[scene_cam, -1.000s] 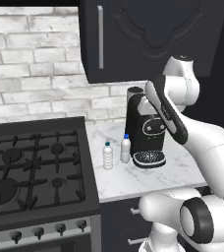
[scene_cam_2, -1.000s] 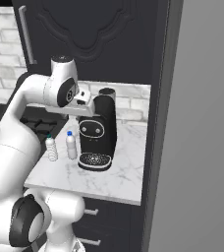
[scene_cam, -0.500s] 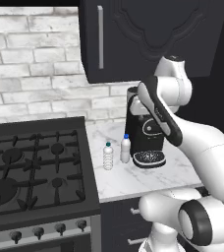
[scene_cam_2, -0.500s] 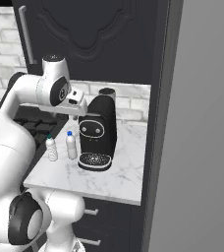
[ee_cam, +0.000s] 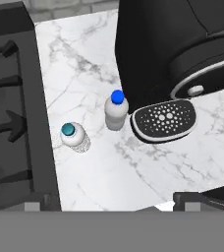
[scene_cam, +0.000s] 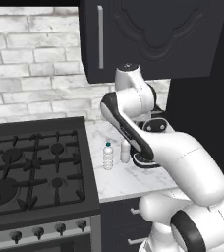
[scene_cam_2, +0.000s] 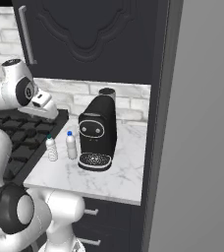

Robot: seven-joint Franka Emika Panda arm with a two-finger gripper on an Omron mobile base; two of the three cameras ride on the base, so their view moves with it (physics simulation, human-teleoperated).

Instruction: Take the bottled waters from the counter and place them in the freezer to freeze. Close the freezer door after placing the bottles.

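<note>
Two bottled waters stand upright on the white marble counter [ee_cam: 148, 167], a little apart from each other. The clear ribbed one with the teal cap [ee_cam: 73, 135] [scene_cam: 107, 156] [scene_cam_2: 51, 148] is nearest the stove. The whiter one with the blue cap [ee_cam: 116, 113] [scene_cam_2: 71, 145] stands beside the coffee machine, and in the left base view the arm half hides this blue-capped bottle [scene_cam: 126, 151]. My gripper [ee_cam: 113, 203] hangs high above them, open, with nothing between its widely spread tips. The freezer and its door are out of view.
A black coffee machine [scene_cam_2: 99, 133] with a round drip tray [ee_cam: 164, 119] stands right of the bottles. The black gas stove [scene_cam: 30, 167] borders the counter on the left. Dark wall cabinets [scene_cam: 153, 34] hang overhead. A tall grey panel [scene_cam_2: 202, 147] rises right of the counter.
The arm has swung left, carrying the hand from above the coffee machine to above the counter's stove-side edge. The bottles have not moved.
</note>
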